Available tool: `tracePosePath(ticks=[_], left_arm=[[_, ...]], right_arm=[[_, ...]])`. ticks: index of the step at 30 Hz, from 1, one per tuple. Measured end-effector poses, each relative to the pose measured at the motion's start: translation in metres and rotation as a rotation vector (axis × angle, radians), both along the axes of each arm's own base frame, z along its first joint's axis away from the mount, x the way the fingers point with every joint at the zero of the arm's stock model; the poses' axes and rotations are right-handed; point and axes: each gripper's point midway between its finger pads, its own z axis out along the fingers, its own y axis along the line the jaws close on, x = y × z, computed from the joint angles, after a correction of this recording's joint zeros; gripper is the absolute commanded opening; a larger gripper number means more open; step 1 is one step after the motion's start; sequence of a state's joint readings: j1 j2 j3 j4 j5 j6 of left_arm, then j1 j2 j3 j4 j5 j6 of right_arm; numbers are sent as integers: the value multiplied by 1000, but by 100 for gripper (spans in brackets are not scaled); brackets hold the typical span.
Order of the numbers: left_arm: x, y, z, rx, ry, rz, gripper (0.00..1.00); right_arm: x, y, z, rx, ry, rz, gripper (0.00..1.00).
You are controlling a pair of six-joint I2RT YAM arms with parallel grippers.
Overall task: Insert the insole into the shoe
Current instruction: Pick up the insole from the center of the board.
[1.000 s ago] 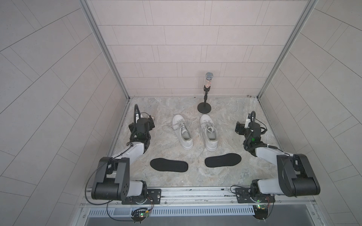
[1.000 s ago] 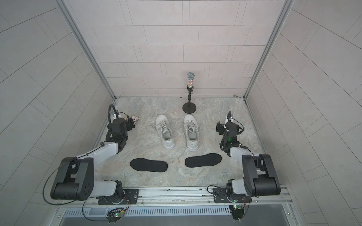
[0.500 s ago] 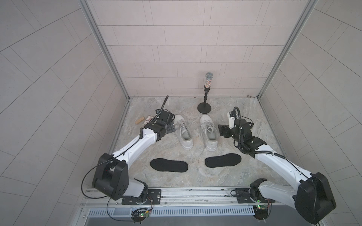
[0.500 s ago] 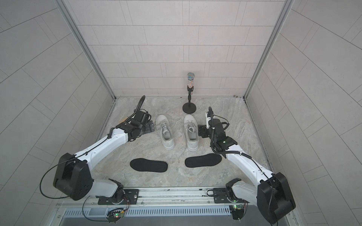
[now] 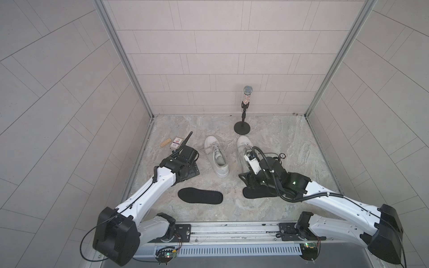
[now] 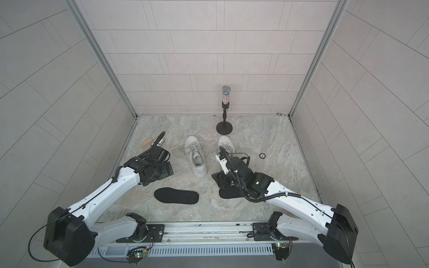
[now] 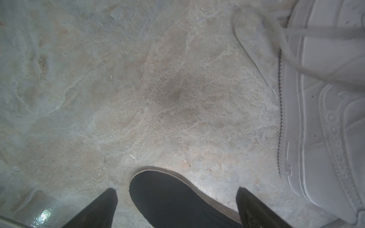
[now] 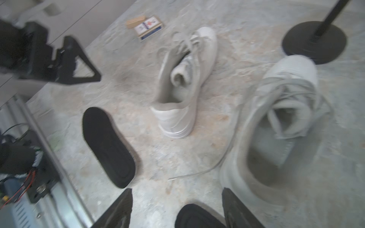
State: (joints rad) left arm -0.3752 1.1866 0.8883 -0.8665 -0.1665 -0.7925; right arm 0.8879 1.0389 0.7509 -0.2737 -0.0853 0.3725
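Insoles lie on the bench (image 7: pixel 138 79): left insole (image 7: pixel 173 201) tip between spread left fingers (image 7: pixel 98 209), right insole (image 8: pixel 197 217) end between parted right fingers (image 8: pixel 116 211).

Right arm (image 5: pixel 329 200) covers the heel half of the right shoe (image 5: pixel 243 142) and part of the right insole (image 5: pixel 251 193) in both top views. Right wrist view's all smeary. Tiny round thing (image 5: pixel 282 156) near the right edge of the table (image 5: pixel 301 134), no clue what it is. Left wrist view crops the left insole (image 7: pixel 173 199) and left shoe (image 7: pixel 325 122).
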Motion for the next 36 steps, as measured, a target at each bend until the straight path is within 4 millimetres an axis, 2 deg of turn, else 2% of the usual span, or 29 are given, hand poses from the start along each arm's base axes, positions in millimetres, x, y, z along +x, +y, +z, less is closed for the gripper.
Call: tracePosePath(ticks=[4,8,11,13,17,23,28,30,32,33,36], left_arm=[[21,8,19,2,-28,16,100],[33,12,27,-10,-37,18,100],[34,15,25,-19,-24,22,100],[34,16,24,-23,-17,23,100],[33,17,23,-25,-13,16,100],[32,16,23,-27,-5,-3,100],[29,17,22,-15,12,-27,100],[28,16,21,-13,18,-38,100],[27,16,21,-8,26,-53,100],[26,16,21,-7,28,-57,100],[26,16,22,-5,32,-72,100]], right_arm=[[-19,24,-17,-12,37,67,71],[-26,48,-59,-88,96,103,70],[-32,62,-93,-170,131,131,67],[-33,71,-109,-213,149,141,65],[-28,95,-130,-252,154,152,63],[-20,108,-144,-268,149,137,55],[-19,114,-154,-257,160,132,40],[-19,119,-153,-238,165,141,25],[-21,123,-152,-218,171,152,5],[-21,124,-151,-211,174,147,0],[-21,124,-151,-202,179,141,0]])
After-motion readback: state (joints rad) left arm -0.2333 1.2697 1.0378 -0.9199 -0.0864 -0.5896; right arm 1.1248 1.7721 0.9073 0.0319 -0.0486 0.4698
